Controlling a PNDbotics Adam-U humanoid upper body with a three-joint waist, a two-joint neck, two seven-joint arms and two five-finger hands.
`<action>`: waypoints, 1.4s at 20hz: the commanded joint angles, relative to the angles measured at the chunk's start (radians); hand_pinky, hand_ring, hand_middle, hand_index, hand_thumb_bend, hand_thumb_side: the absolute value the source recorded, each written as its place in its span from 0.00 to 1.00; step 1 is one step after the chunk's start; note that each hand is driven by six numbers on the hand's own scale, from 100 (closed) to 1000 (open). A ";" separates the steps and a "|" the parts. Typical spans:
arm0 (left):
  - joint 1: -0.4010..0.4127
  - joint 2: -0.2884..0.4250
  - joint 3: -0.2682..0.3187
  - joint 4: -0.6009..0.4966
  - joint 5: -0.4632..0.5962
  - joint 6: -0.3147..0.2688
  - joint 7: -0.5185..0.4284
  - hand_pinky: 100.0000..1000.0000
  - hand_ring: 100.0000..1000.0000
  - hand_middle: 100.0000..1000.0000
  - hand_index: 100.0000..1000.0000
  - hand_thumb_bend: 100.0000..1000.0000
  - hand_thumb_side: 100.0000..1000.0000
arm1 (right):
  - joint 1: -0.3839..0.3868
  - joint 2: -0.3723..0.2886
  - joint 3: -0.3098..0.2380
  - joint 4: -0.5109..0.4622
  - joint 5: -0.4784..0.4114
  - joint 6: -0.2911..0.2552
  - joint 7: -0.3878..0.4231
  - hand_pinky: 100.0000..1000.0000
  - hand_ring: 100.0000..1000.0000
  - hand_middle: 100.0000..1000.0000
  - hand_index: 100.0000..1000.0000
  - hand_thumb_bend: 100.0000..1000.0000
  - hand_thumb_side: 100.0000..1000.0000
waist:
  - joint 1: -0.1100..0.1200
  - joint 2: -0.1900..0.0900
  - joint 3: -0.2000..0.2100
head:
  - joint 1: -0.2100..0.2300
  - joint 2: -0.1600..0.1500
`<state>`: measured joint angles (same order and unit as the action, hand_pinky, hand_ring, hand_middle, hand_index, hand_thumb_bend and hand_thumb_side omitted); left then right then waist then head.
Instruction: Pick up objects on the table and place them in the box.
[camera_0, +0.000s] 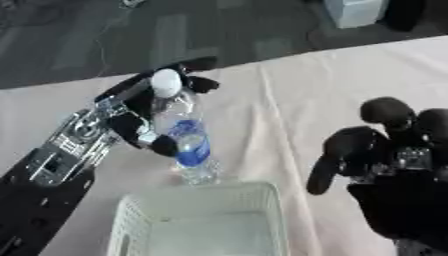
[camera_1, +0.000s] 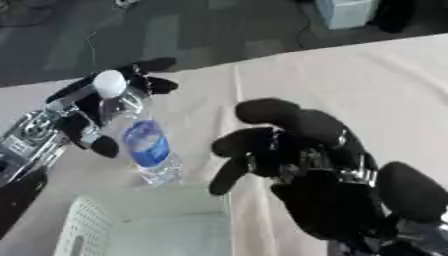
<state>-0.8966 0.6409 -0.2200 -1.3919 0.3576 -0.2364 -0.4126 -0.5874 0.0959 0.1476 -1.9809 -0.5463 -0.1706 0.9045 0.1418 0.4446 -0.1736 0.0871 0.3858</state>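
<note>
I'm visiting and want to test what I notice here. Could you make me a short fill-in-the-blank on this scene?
1. The left hand is holding a water ____.
2. The bottle has a white cap and a ____ label.
3. The white basket lies ____ the bottle, nearer the robot.
4. The right hand holds ____.

Missing words: bottle; blue; below; nothing

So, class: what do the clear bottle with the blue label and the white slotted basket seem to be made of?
Clear bottle with a blue label: likely thin glossy plastic; you see through it, and its cap is white. The left hand is curled round it. White slotted basket: probably matte moulded plastic, judging by its slotted walls.
</note>
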 joint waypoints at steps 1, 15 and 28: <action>-0.007 0.009 0.006 -0.017 -0.025 -0.001 0.023 0.95 0.88 1.00 0.95 1.00 0.42 | -0.015 -0.003 0.002 -0.019 -0.009 0.004 0.003 0.66 0.83 0.90 0.91 0.00 1.00 | -0.002 -0.017 0.002 | -0.012 -0.002; 0.000 -0.004 -0.002 -0.019 -0.032 0.004 0.026 0.98 0.90 1.00 0.95 1.00 0.48 | -0.012 -0.011 -0.002 -0.019 -0.012 0.010 0.003 0.67 0.83 0.90 0.91 0.00 1.00 | 0.009 -0.013 -0.002 | -0.026 0.011; 0.012 -0.040 -0.017 -0.021 -0.017 0.011 0.003 0.99 0.90 1.00 0.96 1.00 0.51 | 0.002 -0.009 -0.005 -0.019 0.001 0.013 0.003 0.67 0.84 0.90 0.92 0.00 1.00 | 0.015 -0.022 -0.001 | -0.042 0.029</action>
<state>-0.8787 0.5916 -0.2388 -1.4006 0.3353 -0.2256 -0.4080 -0.5806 0.0871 0.1414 -1.9812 -0.5506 -0.1583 0.9063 0.1593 0.4503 -0.1766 0.0525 0.4132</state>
